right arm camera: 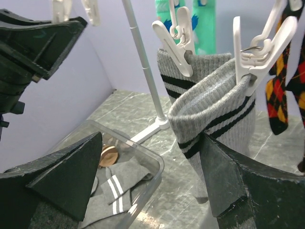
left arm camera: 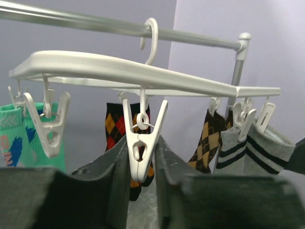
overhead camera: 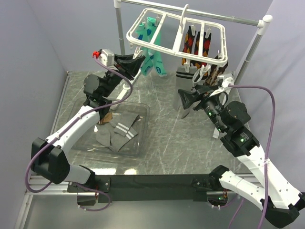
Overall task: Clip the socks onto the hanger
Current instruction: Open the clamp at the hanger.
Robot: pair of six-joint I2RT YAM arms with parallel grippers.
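Socks lie crumpled in a clear tub below the white plastic hanger. One ribbed grey sock hangs clipped under it, just ahead of my right gripper, jaws wide and empty. My left gripper has its jaws parted around a clip.

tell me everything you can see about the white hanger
The hanger is a white plastic rectangular frame with cross bars, hung by its top hook on the metal rail. Spring clips dangle beneath, holding teal socks, argyle socks and grey socks. The jaws of the left gripper flank one empty clip.
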